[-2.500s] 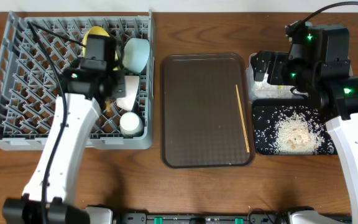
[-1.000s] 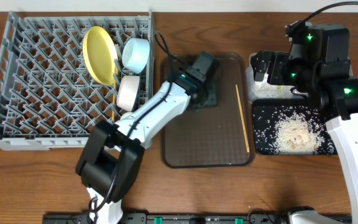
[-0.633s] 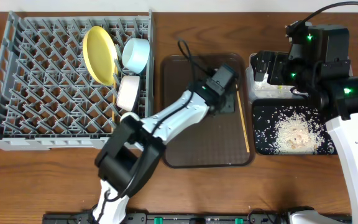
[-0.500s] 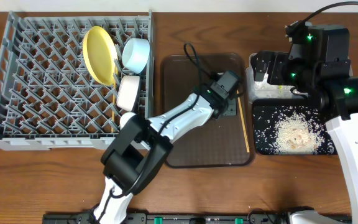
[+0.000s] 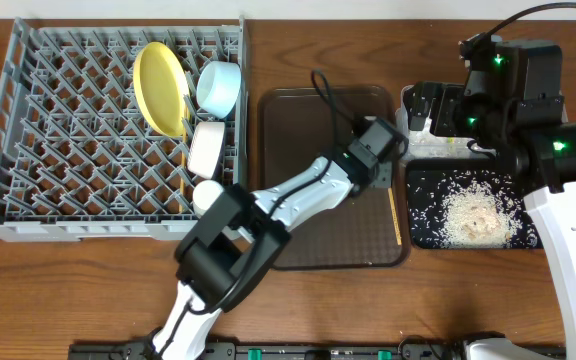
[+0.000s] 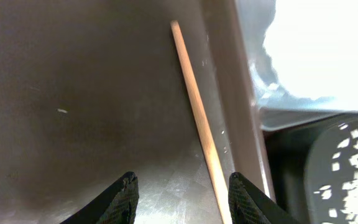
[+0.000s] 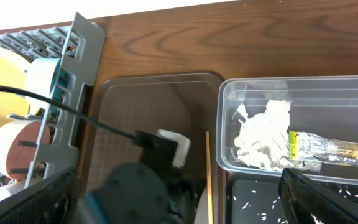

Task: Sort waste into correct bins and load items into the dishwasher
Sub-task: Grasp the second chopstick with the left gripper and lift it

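Jaws part open, the left gripper (image 6: 182, 182) hovers above the chopstick (image 6: 197, 118) on the brown tray (image 6: 73, 93), likely needing to centre, lower and pinch.

I can read no words, numbers, brands or signs in any of my views. The green-and-yellow wrapper (image 7: 328, 148) lying in the clear container (image 7: 328, 99) has some print on it, but it is too small and blurred for me to make out.
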Controlling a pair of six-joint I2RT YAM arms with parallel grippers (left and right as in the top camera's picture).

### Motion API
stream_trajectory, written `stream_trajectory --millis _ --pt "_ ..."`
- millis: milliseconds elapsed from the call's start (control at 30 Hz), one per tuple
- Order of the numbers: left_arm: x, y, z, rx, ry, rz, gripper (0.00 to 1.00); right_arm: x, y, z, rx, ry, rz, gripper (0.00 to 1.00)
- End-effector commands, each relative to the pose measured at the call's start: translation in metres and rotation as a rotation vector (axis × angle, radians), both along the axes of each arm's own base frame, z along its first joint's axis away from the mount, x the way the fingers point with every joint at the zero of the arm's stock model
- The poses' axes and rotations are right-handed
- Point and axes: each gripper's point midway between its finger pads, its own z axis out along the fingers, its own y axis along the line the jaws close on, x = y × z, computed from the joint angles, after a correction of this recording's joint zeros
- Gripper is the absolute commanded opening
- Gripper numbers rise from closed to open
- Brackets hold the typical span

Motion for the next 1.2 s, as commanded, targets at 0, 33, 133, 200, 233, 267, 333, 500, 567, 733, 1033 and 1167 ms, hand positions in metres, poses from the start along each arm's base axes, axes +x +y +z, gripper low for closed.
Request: stream_trajectory --millis 0,33,133,200,233,267,333,500,567,733,1033,1167 --pt "-0.002 0.002 -0.015 0.039 0.000 -0.021 0.48 0.001 -0.003 0.000 0.002 0.004 -0.017 0.99" --pt "-0.001 0.002 -0.015 0.040 -0.003 -0.027 0.48 0.001 -0.003 0.000 0.002 0.004 -0.017 0.99" --pt "0.000 -0.001 -0.013 0.044 -0.023 -0.054 0.48 0.001 -0.003 0.000 0.002 0.004 -0.017 0.99" --pt "0.001 0.000 -0.013 0.060 -0.044 -0.059 0.48 0.001 -0.003 0.000 0.002 0.004 -0.017 0.99" --pt "0.002 0.001 -0.015 0.076 -0.056 -0.050 0.48 0.001 -0.003 0.000 0.002 0.004 -0.017 0.99" --pt "0.003 0.002 -0.017 0.089 -0.064 -0.046 0.48 0.001 -0.003 0.000 0.002 0.004 -0.017 0.99" --pt "0.001 -0.001 -0.023 0.103 -0.075 -0.068 0.48 0.001 -0.003 0.000 0.002 0.004 -0.017 0.99" --pt "-0.005 -0.015 -0.031 0.133 -0.125 -0.181 0.47 0.001 -0.003 0.000 0.002 0.004 -0.017 0.99" --pt "-0.007 -0.018 -0.030 0.143 -0.142 -0.206 0.47 0.001 -0.003 0.000 0.002 0.004 -0.017 0.99" --pt "-0.008 -0.019 -0.029 0.177 -0.175 -0.212 0.47 0.001 -0.003 0.000 0.002 0.004 -0.017 0.99" --pt "-0.010 0.002 -0.036 0.289 -0.174 -0.189 0.31 0.001 -0.003 0.000 0.002 0.004 -0.017 0.99" --pt "-0.010 0.004 -0.037 0.300 -0.172 -0.186 0.23 0.001 -0.003 0.000 0.002 0.004 -0.017 0.99"
